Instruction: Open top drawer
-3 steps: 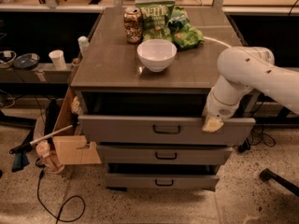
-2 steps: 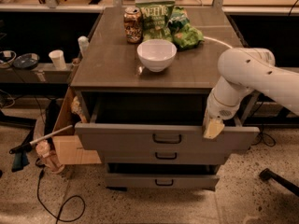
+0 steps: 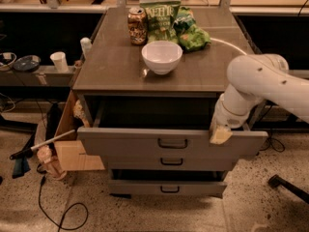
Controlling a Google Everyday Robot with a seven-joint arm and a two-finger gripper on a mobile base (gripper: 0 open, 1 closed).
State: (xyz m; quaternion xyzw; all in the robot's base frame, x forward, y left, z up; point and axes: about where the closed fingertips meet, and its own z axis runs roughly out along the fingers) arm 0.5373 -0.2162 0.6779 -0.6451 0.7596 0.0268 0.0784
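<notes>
The top drawer (image 3: 130, 143) of the grey cabinet stands pulled out, its wide front with a small black loop handle (image 3: 172, 143) at centre and a dark interior behind it. The middle drawer front (image 3: 145, 162) and the bottom drawer front (image 3: 166, 187) sit below it, the middle one pushed in, the bottom one pulled out a little. My gripper (image 3: 220, 133) is at the end of the white arm (image 3: 256, 81), at the right part of the top drawer's front edge, touching or hooked over it.
On the cabinet top (image 3: 111, 66) stand a white bowl (image 3: 161, 57), a can (image 3: 137, 26) and green snack bags (image 3: 192, 33). A cardboard box (image 3: 72, 153) and cables lie at the left. A shelf with cups (image 3: 59, 62) is at far left.
The top drawer has slid further out toward the camera, and my gripper has moved with its front edge.
</notes>
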